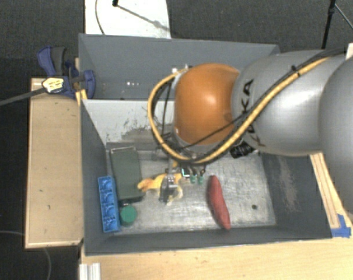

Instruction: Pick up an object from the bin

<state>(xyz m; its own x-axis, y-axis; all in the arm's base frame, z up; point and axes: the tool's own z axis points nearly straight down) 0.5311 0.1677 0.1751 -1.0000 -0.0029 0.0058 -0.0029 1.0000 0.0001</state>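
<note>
KUKA arm (299, 104) reaches in from the view's right, its orange wrist cover (204, 102) and looped yellow cable (158, 139) hanging over the middle of the grey bin (293, 191). Gripper (172, 189) sits low under the cover, close to the bin floor near its centre. How far it is open: cannot tell, the cover and wrist hardware hide it, and nothing can be made out in its grasp. 5 loose things lie on the floor. The dark rectangular block (125, 171) lies flat at view left, long axis up-down. A blue studded brick strip (108, 203) lies along the left wall, parallel to the block and just beside it. A red pepper-shaped thing (218, 202) lies at view right of the gripper, apart from it, long axis steep, slanting a little down and to the right. A round green cap (128, 215) sits at the block's lower end. A small yellow piece (150, 184) lies under and around the gripper's fingers. Key relation: the yellow piece is the nearest thing, right at the gripper's fingers and showing on both sides of them, touching or not I cannot say, its long axis roughly across the view. Judgement: a pick here needs little or no shift sideways; the red thing would call for a longer one toward view right.
</note>
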